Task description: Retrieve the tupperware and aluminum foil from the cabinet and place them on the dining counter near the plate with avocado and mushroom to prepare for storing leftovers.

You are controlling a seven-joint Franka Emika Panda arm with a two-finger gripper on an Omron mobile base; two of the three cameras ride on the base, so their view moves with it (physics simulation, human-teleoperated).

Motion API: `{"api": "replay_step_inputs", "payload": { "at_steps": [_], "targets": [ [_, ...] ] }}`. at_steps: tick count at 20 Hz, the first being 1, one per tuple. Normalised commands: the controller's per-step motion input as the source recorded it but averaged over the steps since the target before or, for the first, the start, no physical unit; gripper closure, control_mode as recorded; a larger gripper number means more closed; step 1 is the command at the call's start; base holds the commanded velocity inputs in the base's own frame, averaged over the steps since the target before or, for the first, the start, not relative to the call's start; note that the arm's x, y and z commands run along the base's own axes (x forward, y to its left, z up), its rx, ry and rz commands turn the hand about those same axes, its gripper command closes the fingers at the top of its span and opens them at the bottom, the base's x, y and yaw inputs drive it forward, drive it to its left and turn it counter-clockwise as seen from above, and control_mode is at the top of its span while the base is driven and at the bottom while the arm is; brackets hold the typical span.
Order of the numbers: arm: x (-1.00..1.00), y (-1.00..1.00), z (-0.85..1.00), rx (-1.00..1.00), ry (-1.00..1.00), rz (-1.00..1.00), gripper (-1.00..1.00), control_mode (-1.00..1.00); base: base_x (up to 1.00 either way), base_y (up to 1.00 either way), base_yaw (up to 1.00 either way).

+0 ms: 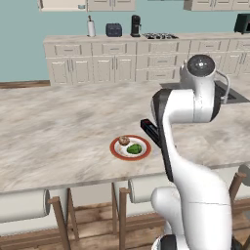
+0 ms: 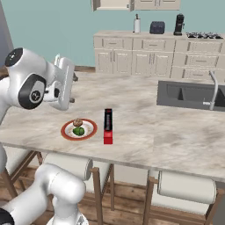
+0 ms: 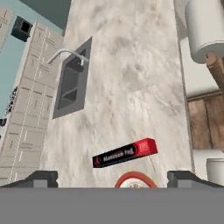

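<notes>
My jaws stand wide apart and hold nothing; in the hand view my gripper [image 3: 112, 178] looks down on the dining counter [image 3: 131, 65] with both fingertips spread to the frame's edges.

One half of the job looks finished. The aluminum foil [image 2: 108, 126] lies flat on the marble just beside the plate [image 2: 66, 132] — at about 3 o'clock from it in the right base view, close but not touching as far as I can tell. In the hand view the same box sits at 12 o'clock from the plate's red rim, apart from my fingertips. On the plate the mushroom [image 2: 78, 122] rests at 12 o'clock and the avocado [image 2: 79, 131] just below it, the two touching or nearly so.

What is left, I judge, is the tupperware — I see none on the counter near the plate, so I would say it has yet to be fetched from the cabinet and set down here.
</notes>
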Motion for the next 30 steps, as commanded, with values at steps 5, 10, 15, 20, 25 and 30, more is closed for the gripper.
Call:
{"api": "replay_step_inputs", "payload": {
  "at_steps": [5, 10, 15, 20, 25, 30],
  "targets": [
    [-1.0, 0.72, 0.03, -0.37, 0.23, 0.54, -1.0, -1.0, 0.0, 0.0, 0.0],
    [-0.99, 0.22, -0.12, -0.11, 0.05, 0.53, -1.0, -1.0, 0.0, 0.0, 0.0],
    [-0.44, -0.71, -0.04, 0.1, -0.08, 0.2, -1.0, -1.0, 0.0, 0.0, 0.0],
    [0.19, -0.15, 0.0, 0.06, -0.04, 0.06, -1.0, -1.0, 0.0, 0.0, 0.0],
    [0.32, 0.0, 0.0, 0.0, 0.0, 0.02, -1.0, -1.0, 0.0, 0.0, 0.0],
    [0.0, 0.0, 0.0, 0.0, 0.0, 0.0, -1.0, 1.0, -0.42, 0.06, 0.1]
  ]
}}
